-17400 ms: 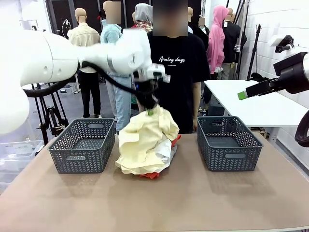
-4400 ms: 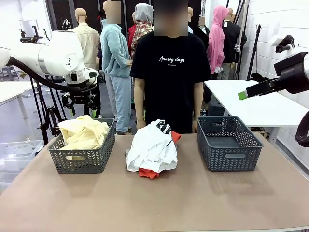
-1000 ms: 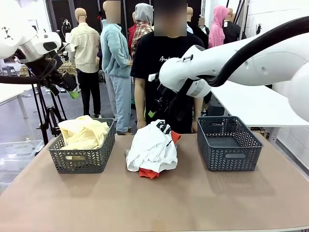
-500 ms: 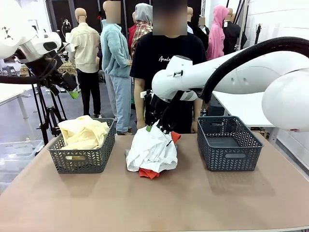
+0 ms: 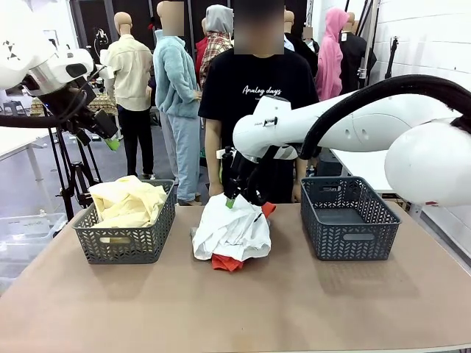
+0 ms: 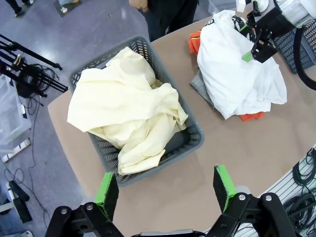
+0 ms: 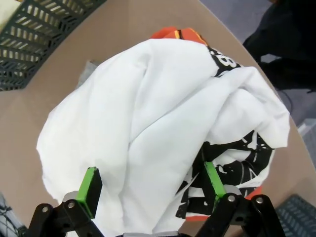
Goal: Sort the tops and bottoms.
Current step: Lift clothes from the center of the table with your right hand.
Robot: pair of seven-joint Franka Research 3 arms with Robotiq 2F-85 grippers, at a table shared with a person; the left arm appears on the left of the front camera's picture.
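White garment (image 7: 148,113), marked with black print, sits on top of the heap directly under the right gripper (image 7: 152,180). The gripper's jaws are spread wide to either side of the cloth's crown and have hold of nothing. I judge the cloth to be light, limp and not at all fragile. It will sag and unfold when lifted, so the best hold is a pinch on the bunched ridge at the crown. A deep bite could catch the layers below.

Under it an orange-red garment (image 5: 227,263) pokes out on the near and far sides of the heap, and a grey garment (image 6: 200,89) shows at the side facing the left basket (image 5: 125,246). Either could trail along with a careless lift.

The heap lies mid-table, towards the far edge. The table (image 5: 257,309) is a plain matt brown that cloth should slide over easily. The yellow garment (image 5: 129,202) is piled in the left basket near the far left corner, and the right basket (image 5: 346,235) near the far right corner holds nothing. There is free room above both.

The left gripper (image 6: 165,186) hangs high over the left part of the table, jaws wide and empty. A person (image 5: 261,95) stands close behind the far edge, so I would lift straight up
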